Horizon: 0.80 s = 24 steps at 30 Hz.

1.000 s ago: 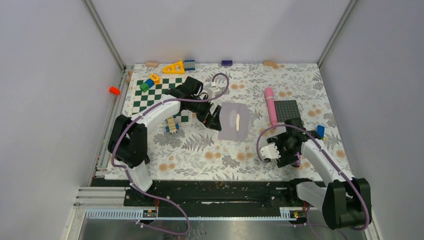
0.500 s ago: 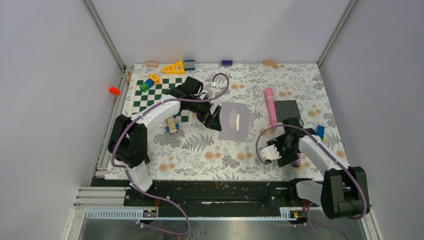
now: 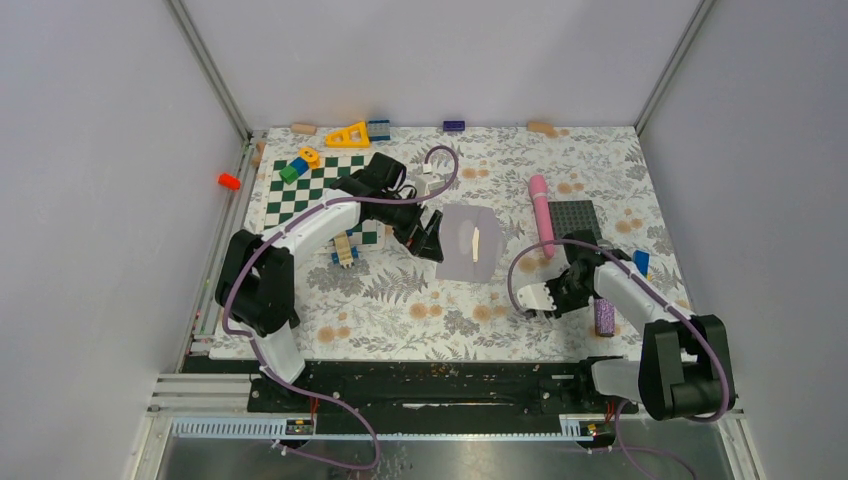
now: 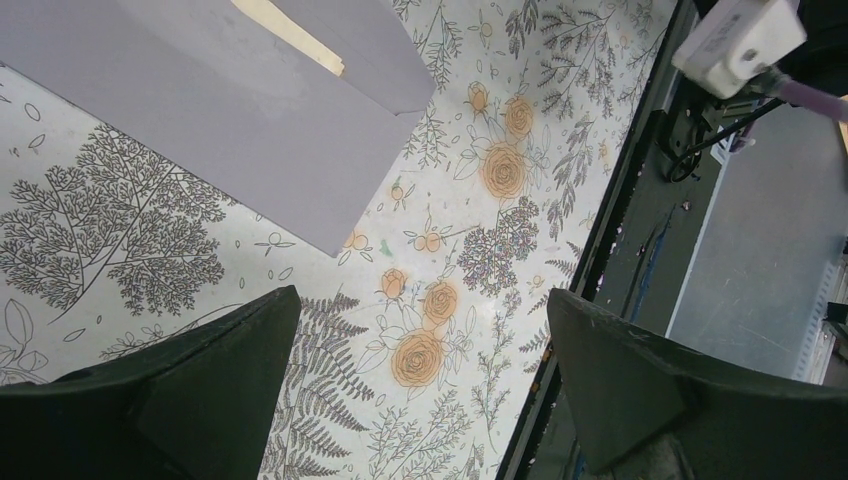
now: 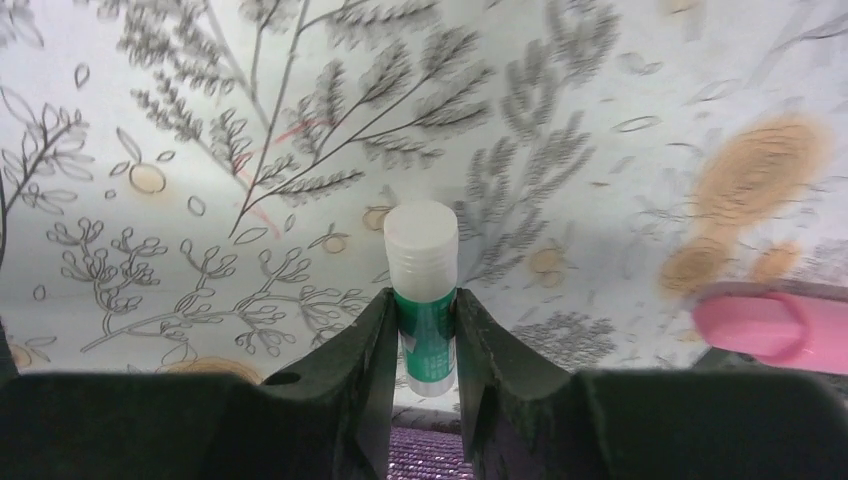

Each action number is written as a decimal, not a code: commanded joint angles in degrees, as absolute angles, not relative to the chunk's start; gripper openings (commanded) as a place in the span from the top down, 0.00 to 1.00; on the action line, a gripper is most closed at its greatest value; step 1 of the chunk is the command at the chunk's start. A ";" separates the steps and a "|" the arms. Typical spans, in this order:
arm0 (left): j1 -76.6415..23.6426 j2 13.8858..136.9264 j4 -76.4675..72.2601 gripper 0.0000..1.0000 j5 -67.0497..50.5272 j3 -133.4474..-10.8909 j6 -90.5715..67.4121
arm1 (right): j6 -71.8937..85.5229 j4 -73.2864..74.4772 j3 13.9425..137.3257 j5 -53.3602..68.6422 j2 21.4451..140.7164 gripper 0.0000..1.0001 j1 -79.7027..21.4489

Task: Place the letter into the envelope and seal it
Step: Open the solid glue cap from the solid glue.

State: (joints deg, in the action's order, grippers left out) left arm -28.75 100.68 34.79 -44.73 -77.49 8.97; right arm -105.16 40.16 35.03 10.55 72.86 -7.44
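A glue stick (image 5: 421, 275) is clamped in the right gripper (image 3: 537, 297); the envelope (image 3: 462, 255) is found at its ten o'clock, axis twelve-to-six; the left gripper (image 3: 430, 240), jaws spread, is nearer.

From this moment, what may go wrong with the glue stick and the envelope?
The right gripper pinches the glue stick only at its fingertips, on the green body, so it may tilt or slip. Its white cap is on, so no glue can come out yet. The left gripper stands open beside the envelope, not pressing it, so the envelope may slide if the stick rubs it.
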 commanded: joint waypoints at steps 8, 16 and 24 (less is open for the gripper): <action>-28.89 95.11 35.10 0.01 -48.79 -91.06 7.07 | -70.86 43.51 54.77 44.35 67.12 0.76 -11.91; -31.96 88.79 18.63 0.01 -52.29 -82.37 -7.69 | -30.76 36.74 66.94 56.25 76.46 0.82 -18.50; -34.90 90.96 18.54 0.01 -54.38 -81.98 -7.90 | -20.24 36.72 69.31 63.71 83.58 0.82 -19.08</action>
State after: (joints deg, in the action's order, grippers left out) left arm -34.15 89.93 22.00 -51.20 -82.50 -6.72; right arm -28.51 36.84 67.40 57.65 83.33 -18.59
